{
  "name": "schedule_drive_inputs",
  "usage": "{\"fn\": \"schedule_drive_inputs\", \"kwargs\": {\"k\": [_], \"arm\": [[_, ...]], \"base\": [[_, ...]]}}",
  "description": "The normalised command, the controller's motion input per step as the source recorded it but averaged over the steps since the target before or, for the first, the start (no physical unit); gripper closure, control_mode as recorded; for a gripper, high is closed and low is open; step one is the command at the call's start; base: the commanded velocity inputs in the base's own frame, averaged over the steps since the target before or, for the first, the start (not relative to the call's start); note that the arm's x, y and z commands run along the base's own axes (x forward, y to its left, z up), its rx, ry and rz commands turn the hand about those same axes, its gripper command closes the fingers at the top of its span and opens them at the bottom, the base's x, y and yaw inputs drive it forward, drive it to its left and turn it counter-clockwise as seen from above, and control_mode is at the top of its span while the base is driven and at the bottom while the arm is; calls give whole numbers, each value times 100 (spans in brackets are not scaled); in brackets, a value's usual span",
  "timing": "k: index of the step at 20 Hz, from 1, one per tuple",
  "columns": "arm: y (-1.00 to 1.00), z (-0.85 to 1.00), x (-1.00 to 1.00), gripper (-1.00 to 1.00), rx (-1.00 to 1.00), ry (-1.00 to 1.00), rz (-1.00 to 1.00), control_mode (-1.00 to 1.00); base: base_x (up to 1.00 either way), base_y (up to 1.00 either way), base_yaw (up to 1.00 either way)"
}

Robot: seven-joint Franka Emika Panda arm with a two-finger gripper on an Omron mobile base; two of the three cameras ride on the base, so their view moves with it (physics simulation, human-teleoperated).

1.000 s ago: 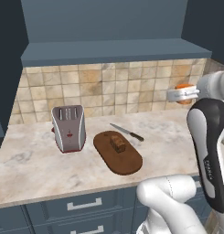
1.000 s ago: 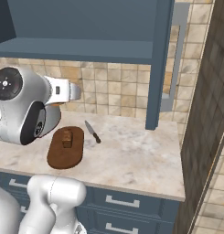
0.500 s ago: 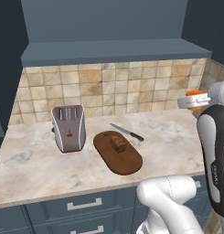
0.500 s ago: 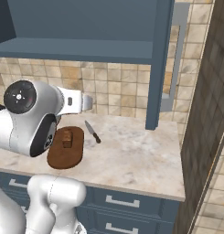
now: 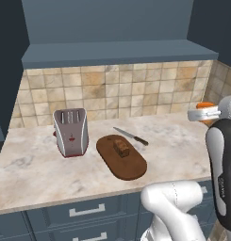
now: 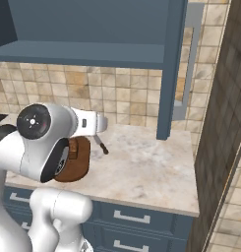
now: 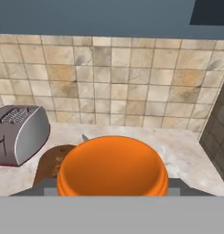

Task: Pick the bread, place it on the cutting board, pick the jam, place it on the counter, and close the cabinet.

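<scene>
The jam [image 5: 205,105], an orange jar, hangs in the air above the right end of the counter [image 5: 37,174], held in my gripper [image 5: 204,114], which is shut on it. In the hand view its orange lid [image 7: 112,167] hides the fingertips. The bread [image 5: 121,147] lies on the dark oval cutting board [image 5: 128,167] at mid-counter. That board [image 6: 75,160] shows partly behind my arm. The cabinet [image 6: 171,69] stands open, its door edge toward me, its shelf [image 5: 117,52] bare.
A silver toaster [image 5: 70,132] stands left of the board, also seen as toaster [image 7: 19,135]. A knife [image 5: 131,136] lies behind the board. A dark tiled side wall [image 6: 220,123] bounds the counter's right end. Drawers [image 5: 88,212] run below the counter.
My arm has swung to the right with the jam still in the gripper, out toward the counter's right end. Bread, board, toaster and knife have not moved.
</scene>
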Motion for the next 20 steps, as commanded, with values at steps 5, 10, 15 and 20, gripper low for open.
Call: {"fn": "schedule_drive_inputs", "kwargs": {"k": [5, 10, 15, 20], "arm": [[-9, -32, 0, 100, 0, 0, -3, -100], [-9, -33, 0, 100, 0, 0, -4, -100], [-13, -29, 0, 100, 0, 0, -3, -100], [-13, -29, 0, 100, 0, 0, -1, -100]], "base": [[0, 0, 0], [0, 0, 0], [0, 0, 0], [0, 0, 0]]}}
